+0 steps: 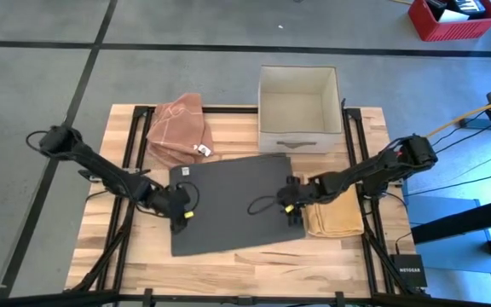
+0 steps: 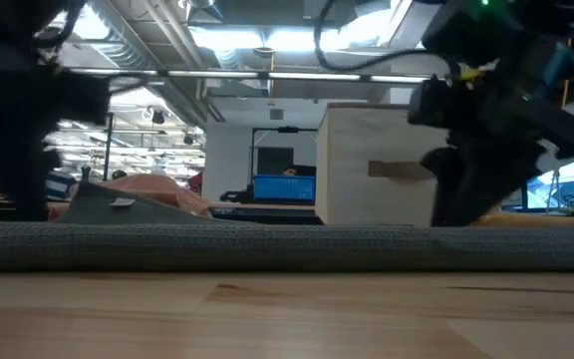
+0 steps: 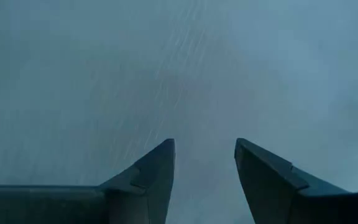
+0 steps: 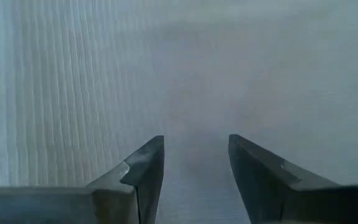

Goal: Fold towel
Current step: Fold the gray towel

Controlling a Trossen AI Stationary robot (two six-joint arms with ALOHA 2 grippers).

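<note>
1. The grey towel [image 1: 228,205] lies flat at the middle of the worktop [image 1: 126,119]. Its long axis runs from the worktop's left edge toward its right edge, slightly skewed.
2. The left tool [image 1: 180,213] sits low over the towel's left short edge. Its jaws are parted with nothing between them; the left wrist view shows only grey cloth past the fingers [image 3: 148,180].
3. The right tool [image 1: 292,205] sits over the towel's right short edge, jaws likewise parted and empty, with ribbed cloth directly under them.
4. Each arm is nearest its own end of the towel, so the next fold probably turns on those two short edges, or on the long edges between them.
5. A crumpled pink cloth [image 1: 179,128] lies toward the far left corner, touching the towel's far edge.
6. A white box [image 1: 299,109] stands at the far edge, just beside the towel's far right corner.
7. A folded tan cloth [image 1: 335,215] lies beside the right tool, under that arm; it could snag a sweep toward the right edge.
</note>
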